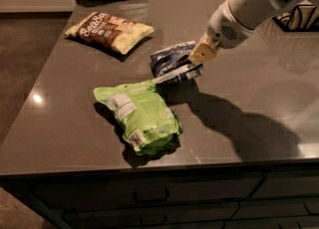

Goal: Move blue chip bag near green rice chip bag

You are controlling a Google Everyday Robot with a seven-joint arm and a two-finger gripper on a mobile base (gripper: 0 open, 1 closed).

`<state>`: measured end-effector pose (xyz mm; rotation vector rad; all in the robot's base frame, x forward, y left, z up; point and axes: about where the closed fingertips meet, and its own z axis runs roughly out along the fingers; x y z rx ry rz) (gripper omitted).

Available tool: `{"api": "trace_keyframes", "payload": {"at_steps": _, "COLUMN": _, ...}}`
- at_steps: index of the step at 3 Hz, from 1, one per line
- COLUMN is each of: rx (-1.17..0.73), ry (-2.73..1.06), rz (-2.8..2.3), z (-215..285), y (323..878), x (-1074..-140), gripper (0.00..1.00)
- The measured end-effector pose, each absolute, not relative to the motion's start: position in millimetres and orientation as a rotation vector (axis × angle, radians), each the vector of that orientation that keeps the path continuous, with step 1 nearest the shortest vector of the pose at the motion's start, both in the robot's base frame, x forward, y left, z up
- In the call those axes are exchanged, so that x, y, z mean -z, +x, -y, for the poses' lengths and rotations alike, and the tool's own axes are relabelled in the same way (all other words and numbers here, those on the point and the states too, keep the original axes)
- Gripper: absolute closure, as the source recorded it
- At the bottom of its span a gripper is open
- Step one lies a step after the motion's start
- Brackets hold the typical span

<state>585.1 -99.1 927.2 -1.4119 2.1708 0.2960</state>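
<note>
The blue chip bag [172, 61] is small, dark blue and crinkly with a white band, and sits just above and right of the green rice chip bag [142, 115]. The green bag is large, lime green with white label panels, and lies flat near the counter's front edge. My gripper [197, 59] comes in from the upper right on a white arm. Its tan fingers [203, 52] are shut on the right side of the blue bag. The blue bag's lower white edge almost touches the green bag's top corner.
A brown-and-yellow chip bag [110, 32] lies at the back left of the dark counter [259, 103]. A person in white stands behind the far edge. A dark wire basket [299, 19] sits at the back right. Drawers run below the front edge.
</note>
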Motion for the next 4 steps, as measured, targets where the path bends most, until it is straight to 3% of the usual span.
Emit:
{"api": "trace_keyframes", "payload": {"at_steps": 1, "rx": -0.323, "ry": -1.471, "rz": -2.162, "z": 86.8, "y": 562.5, "x": -925.1, "gripper": 0.85}}
{"api": "trace_keyframes", "payload": {"at_steps": 4, "rx": -0.319, "ry": -1.577, "rz": -2.106, "z": 71.7, "y": 543.3, "x": -923.3, "gripper": 0.15}}
